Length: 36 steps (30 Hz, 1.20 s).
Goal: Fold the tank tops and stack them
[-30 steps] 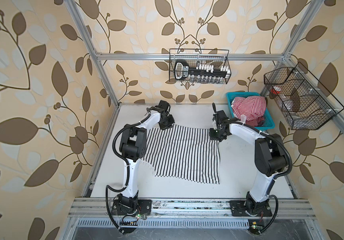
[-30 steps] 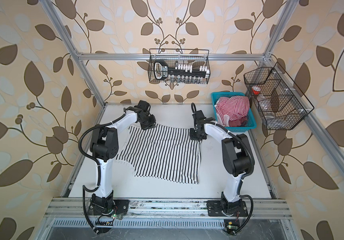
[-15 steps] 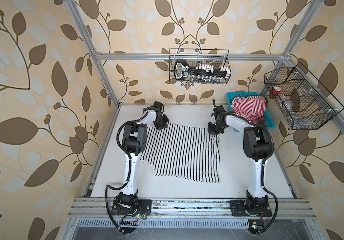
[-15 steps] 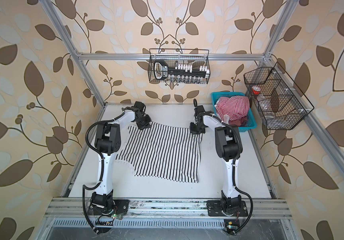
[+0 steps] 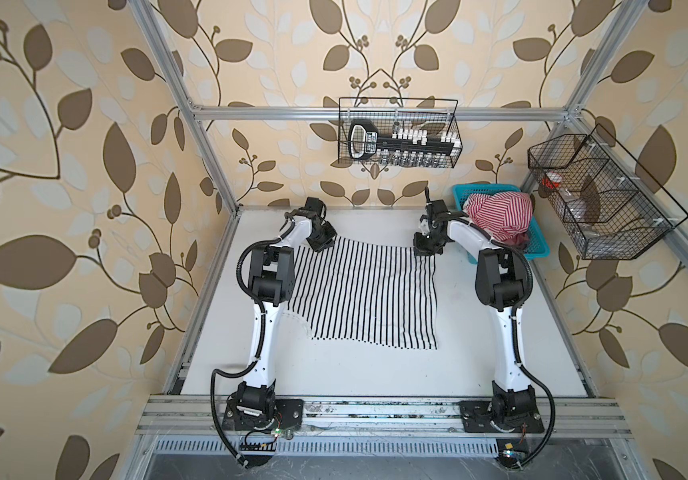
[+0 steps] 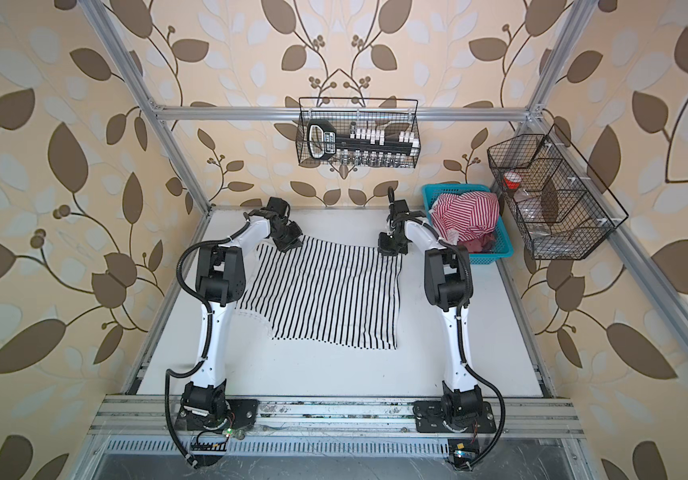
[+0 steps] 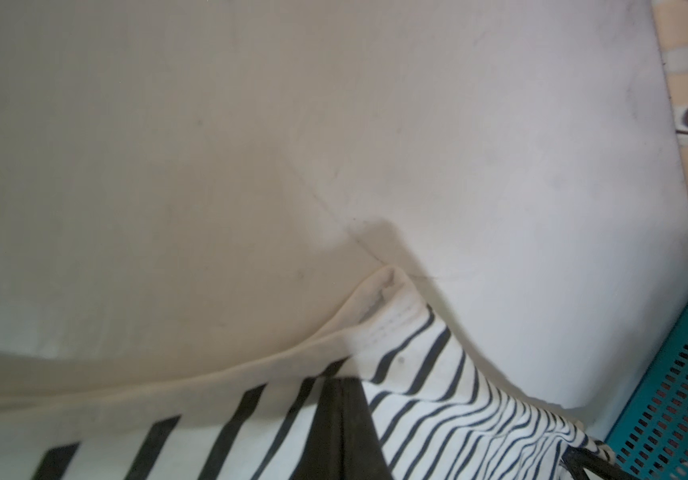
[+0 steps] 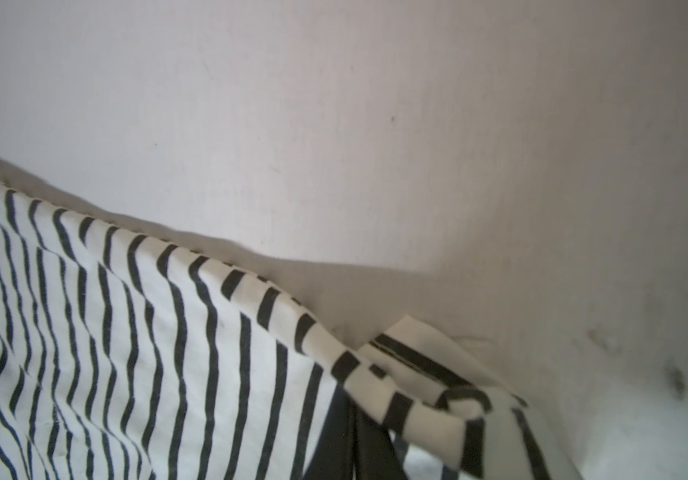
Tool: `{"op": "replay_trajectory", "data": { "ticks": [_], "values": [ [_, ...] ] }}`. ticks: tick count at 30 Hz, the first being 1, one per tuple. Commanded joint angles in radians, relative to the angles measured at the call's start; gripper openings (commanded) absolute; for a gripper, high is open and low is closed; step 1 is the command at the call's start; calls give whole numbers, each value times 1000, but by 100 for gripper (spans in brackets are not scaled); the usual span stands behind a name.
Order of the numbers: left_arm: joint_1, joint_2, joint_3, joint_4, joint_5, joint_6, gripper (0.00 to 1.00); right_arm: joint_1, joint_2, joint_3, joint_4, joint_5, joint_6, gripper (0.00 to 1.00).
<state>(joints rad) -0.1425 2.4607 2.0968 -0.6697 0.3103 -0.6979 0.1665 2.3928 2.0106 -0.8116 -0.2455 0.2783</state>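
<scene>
In both top views the black-striped tank top (image 5: 367, 291) (image 6: 325, 291) lies spread on the white table (image 5: 375, 374). My left gripper (image 5: 320, 245) (image 6: 288, 245) is shut on its far left corner. My right gripper (image 5: 425, 249) (image 6: 392, 249) is shut on its far right corner. The left wrist view shows dark fingers (image 7: 340, 415) pressed together with striped cloth (image 7: 417, 374) bunched at their tip. The right wrist view shows the same, the hem (image 8: 375, 386) folding over the shut fingers (image 8: 346, 436). The red-striped tank top (image 5: 498, 214) (image 6: 466, 216) sits crumpled in a teal basket (image 5: 539, 249) (image 6: 429, 195).
The teal basket stands at the table's back right, close to the right arm; it also shows in the left wrist view (image 7: 674, 395). A wire basket (image 5: 398, 137) hangs on the back wall and another wire basket (image 5: 599, 199) on the right wall. Metal frame posts border the table.
The right gripper has closed on the far right corner and moved toward the back wall. Both arms' elbows have moved forward. The shirt's far edge now runs taut between the grippers.
</scene>
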Motion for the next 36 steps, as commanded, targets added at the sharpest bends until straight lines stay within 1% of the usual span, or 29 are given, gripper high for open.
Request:
{"op": "replay_trajectory", "data": {
  "ticks": [1,3,5,6,9,11,13,16,20,22,24,28,30,31,32,36],
  "values": [
    [8,-54,36,-33,-4,26,0,-5,-29,2,-12,-41,-35,7],
    [7,-99,27,-30,-5,39,1,-5,-97,-58,37,-58,-37,10],
    [6,-169,2,-30,-14,56,5,-5,-206,-166,130,-81,-36,19],
    [5,-209,-20,-26,-22,65,7,-5,-264,-228,181,-91,-32,21],
    [-5,-361,-145,-11,-47,100,15,-4,-451,-419,302,-103,-11,25],
    [-19,-463,-235,-15,-70,129,19,0,-563,-527,339,-99,1,28],
    [-40,-574,-336,-27,-109,161,24,12,-666,-625,340,-76,2,29],
    [-77,-720,-496,-46,-155,194,30,56,-796,-759,308,-2,7,32],
    [-134,-854,-662,-105,-195,230,37,146,-936,-921,249,125,35,34],
    [-169,-893,-715,-155,-226,254,42,194,-990,-979,217,178,58,35],
    [-203,-926,-775,-191,-245,271,44,236,-1044,-1032,191,225,93,36],
    [-232,-1000,-941,-190,-224,265,46,323,-1165,-1157,158,301,182,39],
    [-238,-1014,-1008,-178,-227,257,47,362,-1220,-1216,144,321,235,40],
    [-238,-1051,-1039,-170,-229,248,47,383,-1245,-1247,140,328,260,40],
    [-241,-1059,-1064,-163,-227,240,47,405,-1269,-1276,137,331,286,41],
    [-263,-1071,-1127,-140,-225,212,47,470,-1315,-1348,109,349,374,41]
  ]
}}
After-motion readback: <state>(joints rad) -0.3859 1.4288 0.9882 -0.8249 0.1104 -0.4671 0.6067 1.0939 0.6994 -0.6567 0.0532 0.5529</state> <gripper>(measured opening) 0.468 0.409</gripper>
